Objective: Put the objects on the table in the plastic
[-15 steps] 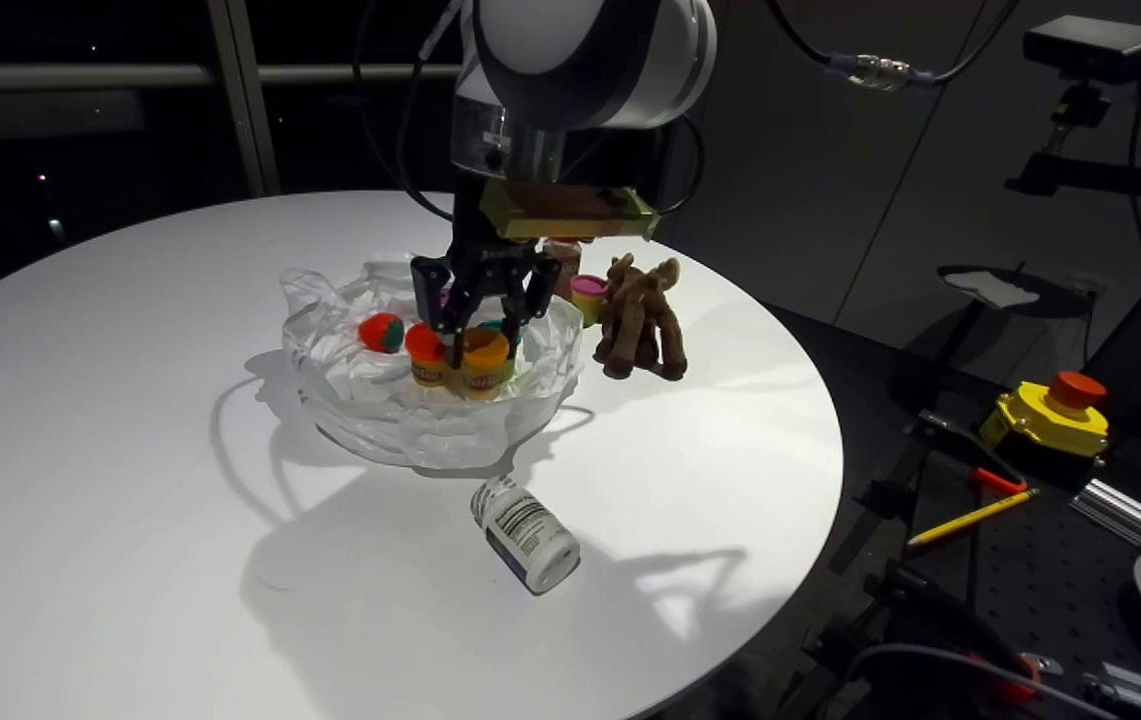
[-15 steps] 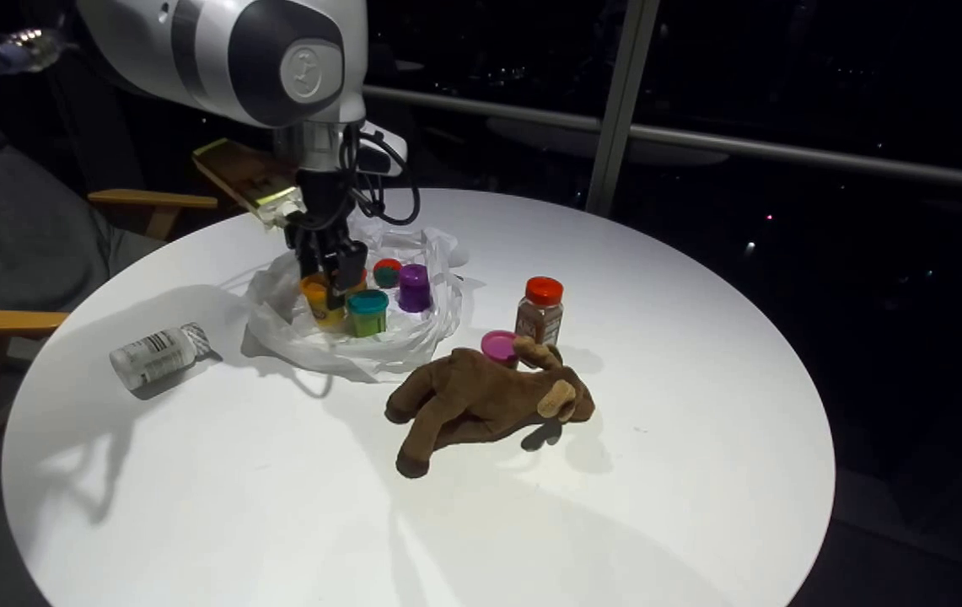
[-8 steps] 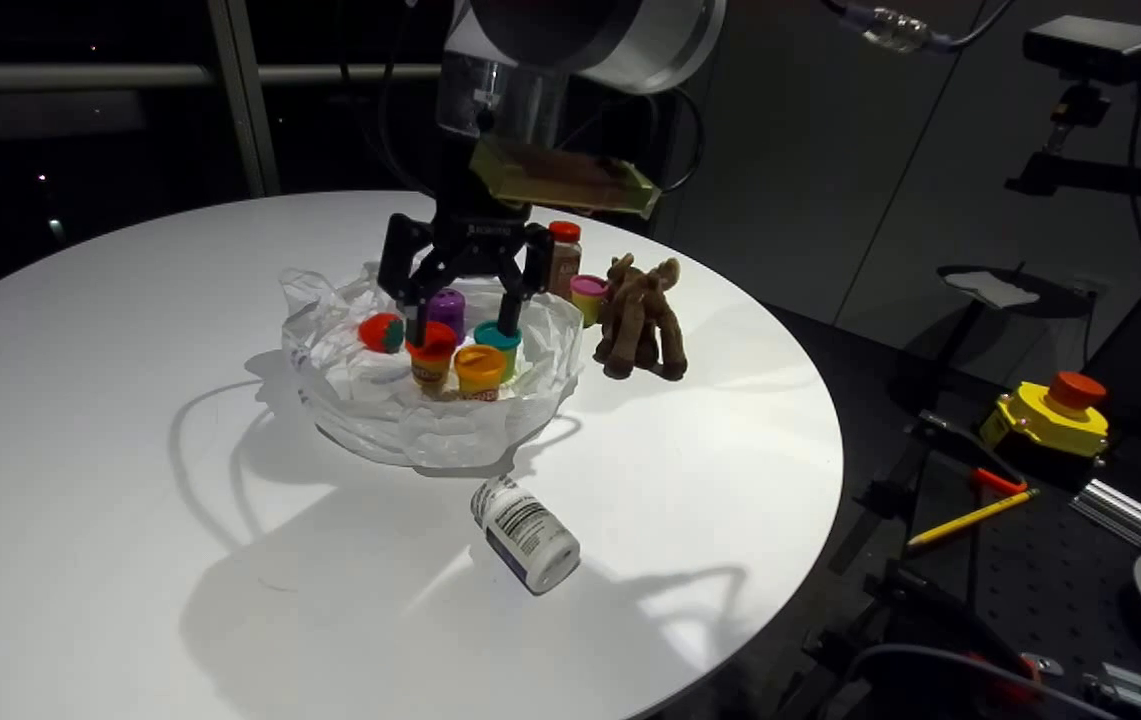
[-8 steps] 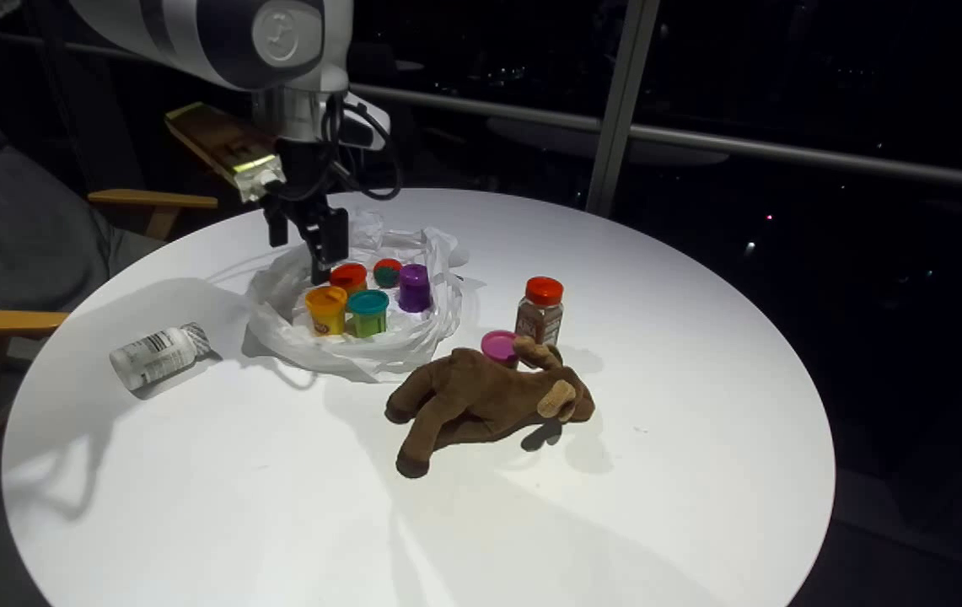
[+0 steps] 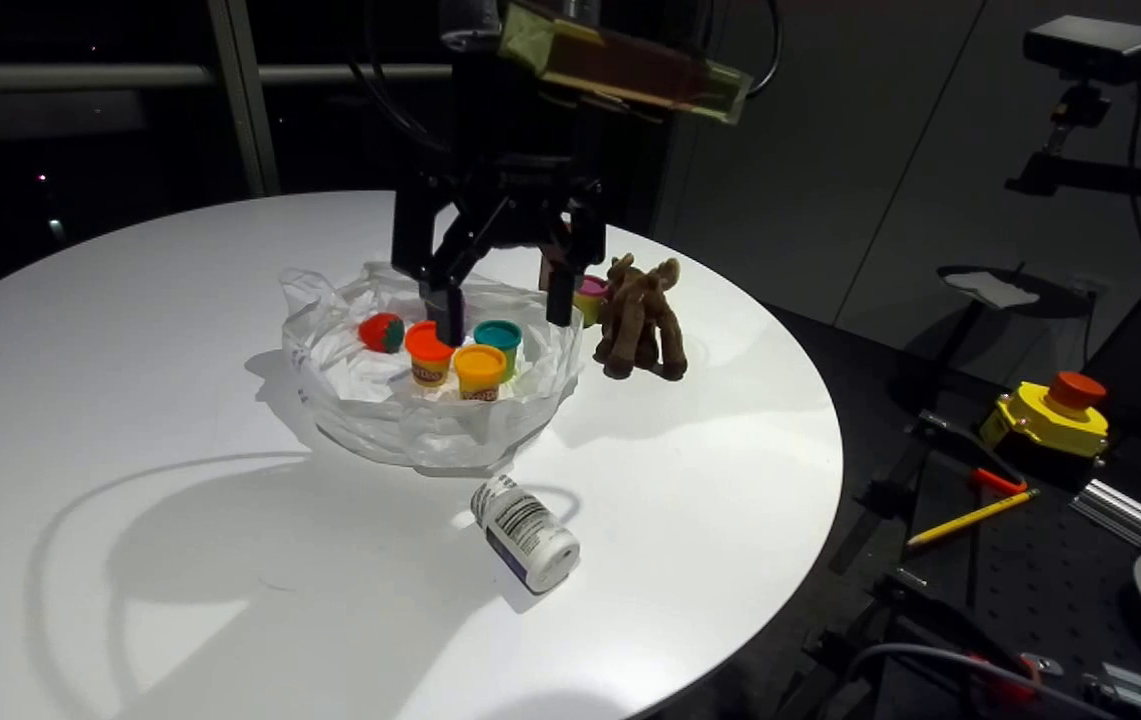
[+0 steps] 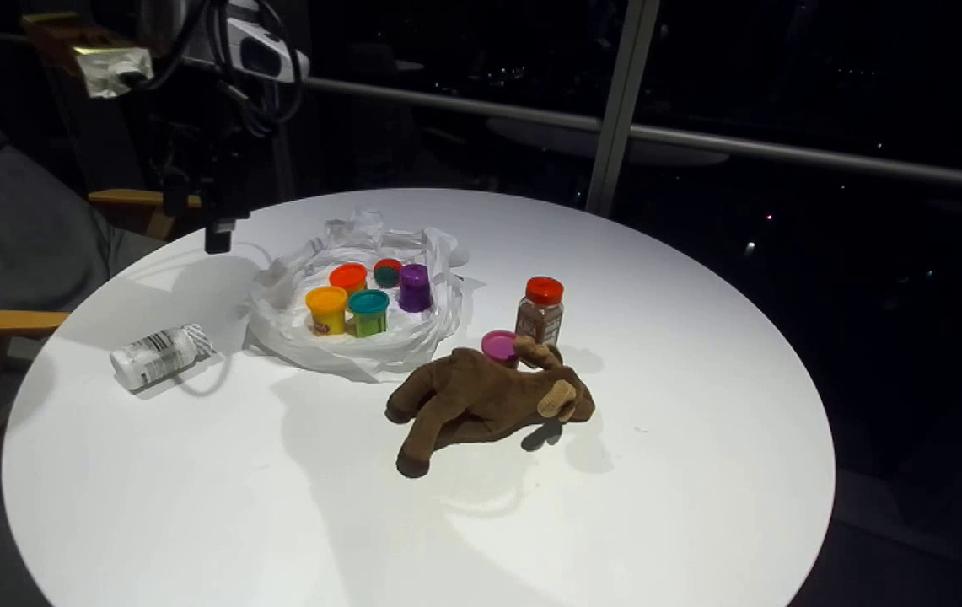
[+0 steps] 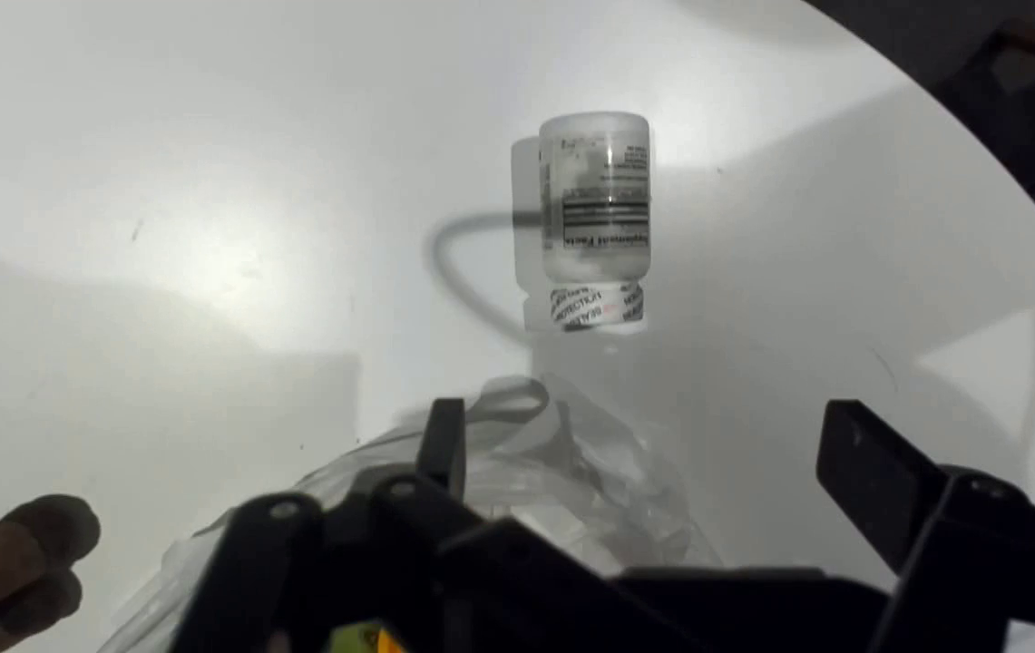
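A crumpled white plastic bag [image 5: 430, 440] lies open on the table. In it stand an orange-lidded pot [image 5: 479, 372], a red-lidded pot [image 5: 429, 355], a teal-lidded pot [image 6: 368, 314], a purple cup [image 6: 414, 289] and a toy strawberry [image 5: 381, 332]. A white bottle [image 5: 526, 535] lies on its side outside the bag; it also shows in the wrist view [image 7: 597, 204]. A brown plush moose [image 6: 481, 396], a pink-lidded pot [image 6: 499, 347] and a red-capped jar [image 6: 540, 314] are outside too. My gripper [image 5: 505, 312] is open and empty, above the table; its fingers [image 7: 443, 444] show beyond the bag.
The round white table [image 6: 658, 472] has a curved edge, close behind the bottle in the wrist view. A chair [image 6: 17, 228] stands beside it. A yellow stop button box [image 5: 1050, 415] is off the table.
The fingers were partly open at the orange-lidded pot. They have opened wider, leaving it in the bag, and the gripper has risen and moved toward the white bottle's side.
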